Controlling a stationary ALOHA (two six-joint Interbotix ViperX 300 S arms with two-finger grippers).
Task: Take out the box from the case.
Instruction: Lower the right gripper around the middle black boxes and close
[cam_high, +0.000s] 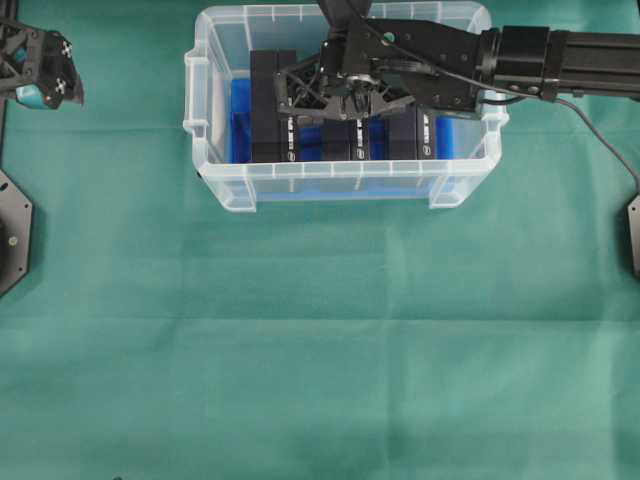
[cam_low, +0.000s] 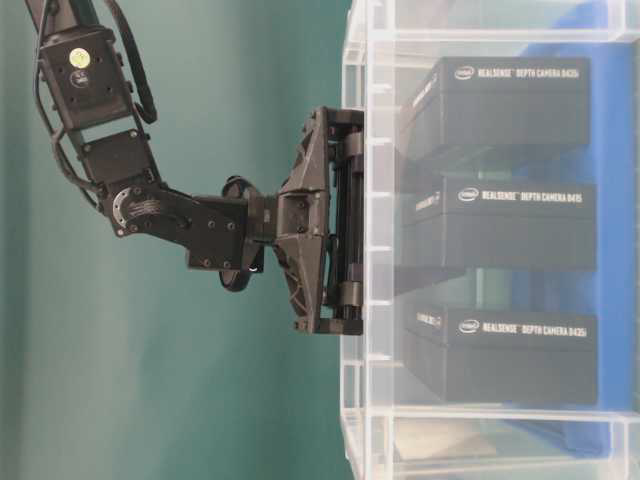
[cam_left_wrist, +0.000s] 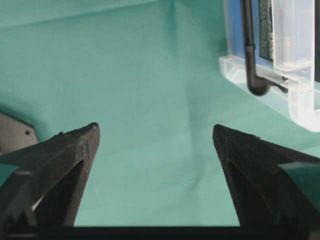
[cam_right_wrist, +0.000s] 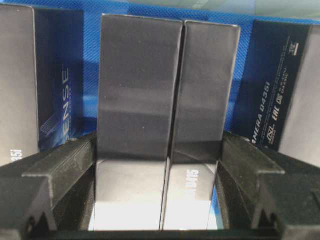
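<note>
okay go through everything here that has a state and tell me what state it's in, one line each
case: lidless, upright on the cloth, black boxes inside.
boxes: on edge in the case, none lifted out.
right gripper: down in the case, fingers either side of one box.
left gripper: open, empty, beside the case.

Three boxes (cam_high: 273, 105), one case (cam_high: 340, 180)

Top dark grey cardboard box (cam_low: 510, 95) behind the clear plastic case wall (cam_low: 372, 250): oval logo, "REALSENSE DEPTH CAMERA D435i"; middle dark grey box (cam_low: 515, 225): "REALSENSE DEPTH CAMERA D415"; bottom dark grey box (cam_low: 515, 350): "REALSENSE DEPTH CAMERA D435i"; wrist view, central black box (cam_right_wrist: 197, 150): "D415"; right-hand box (cam_right_wrist: 272, 100): "D435i"; left-hand box (cam_right_wrist: 55, 95): partial "SENSE".
</note>
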